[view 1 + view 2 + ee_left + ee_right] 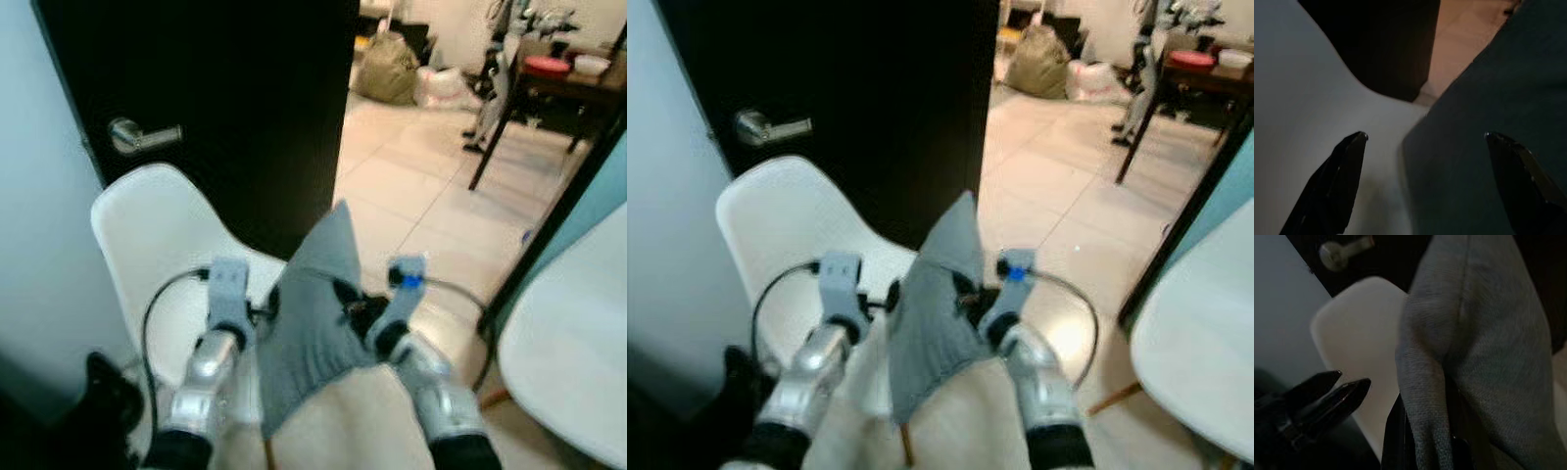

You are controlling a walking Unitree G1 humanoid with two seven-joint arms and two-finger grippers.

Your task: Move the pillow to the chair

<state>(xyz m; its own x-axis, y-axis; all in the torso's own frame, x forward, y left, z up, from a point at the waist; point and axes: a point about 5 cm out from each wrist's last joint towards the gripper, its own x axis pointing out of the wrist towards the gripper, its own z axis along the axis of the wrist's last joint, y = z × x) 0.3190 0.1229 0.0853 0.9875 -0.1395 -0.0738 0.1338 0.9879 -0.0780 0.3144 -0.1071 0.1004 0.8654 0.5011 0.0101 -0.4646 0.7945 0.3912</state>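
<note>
Pillow: grey pillow (313, 328) is hanging up on one corner between the two grippers, its top point sticking upward, its body sitting above the seat of the white chair (162, 245); whether its lower edge is touching the seat, I cannot tell

Left gripper: left gripper (1425, 142) is hovering over the chair seat with its jaws spread wide; in the left wrist view one finger is lying against the white seat surface and the other is lying against the dark pillow fabric, the pillow's edge sitting between them without being pinched

Right gripper: right gripper (970, 299) is pressing in at the pillow's right side, jaws closed narrow on a fold of the grey fabric; in the right wrist view the cloth is bunching around a black finger (1396, 435)

Chair: white moulded shell, standing just beside the dark door (225, 108) and against the pale wall (39, 225); the backrest is curving up on the robot's left

Door: black, standing open, a metal lever handle (137, 135) showing just above the chair back

Surroundings: a tiled floor (411, 186) is showing through the doorway, with a dark-legged worktop (563, 88) well apart at the far right carrying a red dish (547, 66); a second white rounded surface (573, 343) is sitting near the right arm
</note>
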